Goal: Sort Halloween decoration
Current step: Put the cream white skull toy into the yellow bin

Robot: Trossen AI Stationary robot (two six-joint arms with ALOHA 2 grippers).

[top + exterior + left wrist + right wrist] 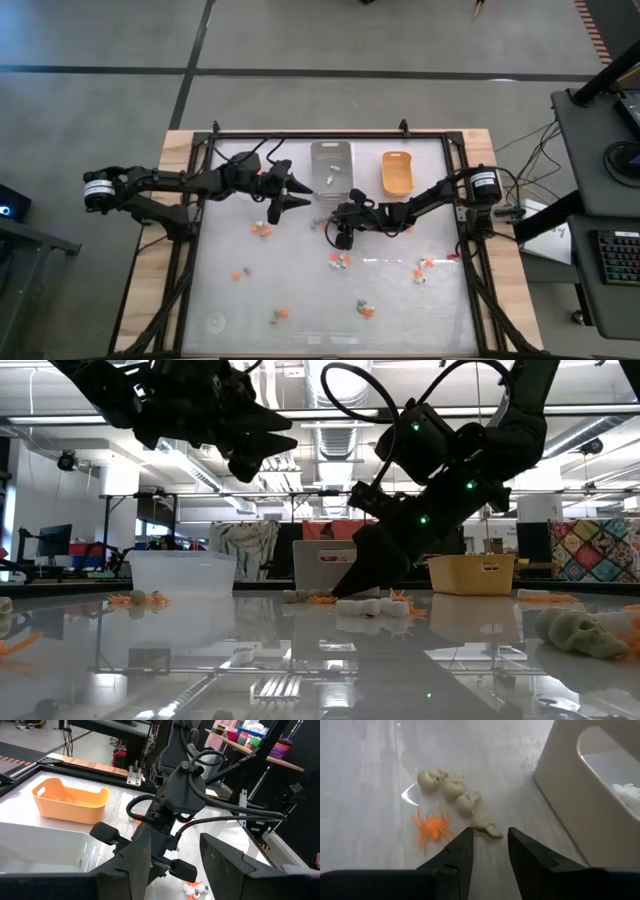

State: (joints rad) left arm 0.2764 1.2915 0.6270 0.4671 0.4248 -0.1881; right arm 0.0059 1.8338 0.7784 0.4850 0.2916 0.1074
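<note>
Halloween decoration: tiny orange plastic spider (432, 828) and four tan skull-like trinkets (455, 787) in a curved row, lying on the glossy white counter (365, 780) just beside the grey rectangular tray (580, 805). More orange and pale trinkets (264, 231) are scattered across the counter. Right gripper (490, 851) is low over the skull row, fingers parted, nothing held. Left gripper (175, 865) is raised near the tray, fingers apart, empty. Orange-yellow tray (397, 171) is seen beside the grey one.

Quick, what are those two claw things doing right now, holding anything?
Left gripper: open, empty, held above the table.
Right gripper: open, empty, low over tan skulls near an orange spider.
</note>
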